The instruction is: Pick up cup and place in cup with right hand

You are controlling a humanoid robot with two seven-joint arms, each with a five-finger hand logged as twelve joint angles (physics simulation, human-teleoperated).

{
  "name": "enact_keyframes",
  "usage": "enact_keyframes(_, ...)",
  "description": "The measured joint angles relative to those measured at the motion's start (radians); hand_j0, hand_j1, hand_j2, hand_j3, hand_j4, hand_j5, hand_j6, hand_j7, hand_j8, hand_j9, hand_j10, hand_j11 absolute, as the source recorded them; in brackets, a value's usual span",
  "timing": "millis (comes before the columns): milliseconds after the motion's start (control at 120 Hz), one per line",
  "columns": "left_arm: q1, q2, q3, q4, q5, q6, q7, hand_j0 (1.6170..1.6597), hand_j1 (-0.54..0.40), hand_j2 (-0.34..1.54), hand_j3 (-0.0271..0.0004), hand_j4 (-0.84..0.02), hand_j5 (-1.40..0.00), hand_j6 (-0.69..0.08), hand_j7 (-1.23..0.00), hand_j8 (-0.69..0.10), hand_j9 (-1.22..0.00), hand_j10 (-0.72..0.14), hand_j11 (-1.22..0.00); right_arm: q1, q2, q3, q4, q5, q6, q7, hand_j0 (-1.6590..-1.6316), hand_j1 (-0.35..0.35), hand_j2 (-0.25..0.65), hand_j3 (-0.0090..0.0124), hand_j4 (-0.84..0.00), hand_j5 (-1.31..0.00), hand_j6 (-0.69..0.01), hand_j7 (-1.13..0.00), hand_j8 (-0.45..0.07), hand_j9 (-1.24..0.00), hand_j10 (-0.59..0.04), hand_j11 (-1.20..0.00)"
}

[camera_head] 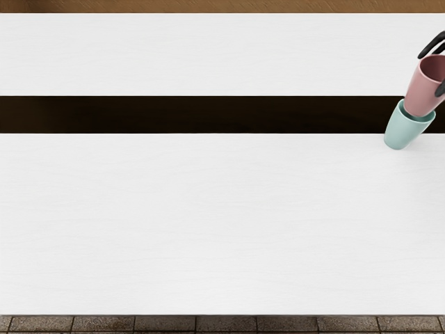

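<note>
Pink cup (421,89) is clamped in the right-hand fingers (441,88), its base at the mouth of the mint cup (405,132), so lowering seems needed.

Two cups: one pink cup (422,92), one pale teal cup (406,132). One right hand (431,43), partly visible. One white table (208,223) with one dark stripe (208,115).

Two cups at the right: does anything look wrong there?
No spill or damage shows. The pink cup pokes high out of the teal cup, both seeming to lean right, perhaps from the camera angle. The robot hand is at it, so probably nesting, not mishap.
</note>
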Motion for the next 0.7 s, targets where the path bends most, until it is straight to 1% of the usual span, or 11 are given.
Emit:
enact_keyframes(267,0.0,0.0,0.0,0.0,0.0,0.0,0.0,1.6581,0.349,0.0,-0.0001,0.0,0.0,0.0,0.0,0.0,0.0,0.0,0.0,-0.003,0.007,-0.007,0.0,-0.001,-0.014,0.0,-1.6561,0.08,0.083,0.0001,-0.453,-0.61,-0.368,-0.6,-0.319,-0.61,-0.43,-0.61)
enact_keyframes(283,0.0,0.0,0.0,0.0,0.0,0.0,0.0,1.6581,0.349,0.0,-0.0001,0.0,0.0,0.0,0.0,0.0,0.0,0.0,0.0,-0.003,0.008,-0.007,0.0,0.0,-0.014,0.0,-1.6561,0.08,0.082,-0.0004,-0.452,-0.61,-0.367,-0.6,-0.313,-0.61,-0.43,-0.61)
enact_keyframes(308,0.0,0.0,0.0,0.0,0.0,0.0,0.0,1.6581,0.349,0.0,-0.0001,0.0,0.0,0.0,0.0,0.0,0.0,0.0,0.0,-0.005,0.009,-0.007,0.0,0.0,-0.015,0.0,-1.6561,0.081,0.08,0.0,-0.452,-0.61,-0.366,-0.6,-0.314,-0.61,-0.429,-0.61)
enact_keyframes(342,0.0,0.0,0.0,0.0,0.0,0.0,0.0,1.6581,0.349,0.0,-0.0001,0.0,0.0,0.0,0.0,0.0,0.0,0.0,0.0,-0.006,0.009,-0.007,0.0,0.0,-0.017,0.0,-1.6561,0.082,0.078,-0.0004,-0.449,-0.61,-0.362,-0.6,-0.311,-0.6,-0.43,-0.6)
enact_keyframes(350,0.0,0.0,0.0,0.0,0.0,0.0,0.0,1.6581,0.349,0.0,-0.0001,0.0,0.0,0.0,0.0,0.0,0.0,0.0,0.0,-0.007,0.009,-0.007,0.0,0.0,-0.018,0.0,-1.6561,0.082,0.076,0.0,-0.448,-0.61,-0.359,-0.6,-0.312,-0.6,-0.429,-0.6)
enact_keyframes(400,0.0,0.0,0.0,0.0,0.0,0.0,0.0,1.6581,0.349,0.0,-0.0001,0.0,0.0,0.0,0.0,0.0,0.0,0.0,0.0,-0.009,0.009,-0.007,0.0,0.0,-0.022,0.0,-1.6563,0.08,0.067,-0.0001,-0.437,-0.6,-0.357,-0.58,-0.315,-0.59,-0.425,-0.59)
enact_keyframes(450,0.0,0.0,0.0,0.0,0.0,0.0,0.0,1.6581,0.349,0.0,-0.0001,0.0,0.0,0.0,0.0,0.0,0.0,0.0,0.0,-0.01,0.01,-0.008,0.0,0.0,-0.027,0.0,-1.6566,0.067,0.036,0.0,-0.41,-0.56,-0.349,-0.54,-0.314,-0.55,-0.402,-0.55)
enact_keyframes(575,0.0,0.0,0.0,0.0,0.0,0.0,0.0,1.6581,0.349,0.0,-0.0001,0.0,0.0,0.0,0.0,0.0,0.0,0.0,0.0,-0.012,0.01,-0.007,0.001,-0.001,-0.047,0.0,-1.6572,-0.026,0.005,0.0,-0.306,-0.41,-0.274,-0.4,-0.254,-0.41,-0.301,-0.41)
enact_keyframes(700,0.0,0.0,0.0,0.0,0.0,0.0,0.0,1.6581,0.349,0.0,-0.0001,0.0,0.0,0.0,0.0,0.0,0.0,0.0,0.0,-0.012,0.01,-0.007,0.001,-0.001,-0.054,0.0,-1.6576,-0.085,-0.011,0.0,-0.244,-0.32,-0.227,-0.32,-0.216,-0.32,-0.24,-0.32)
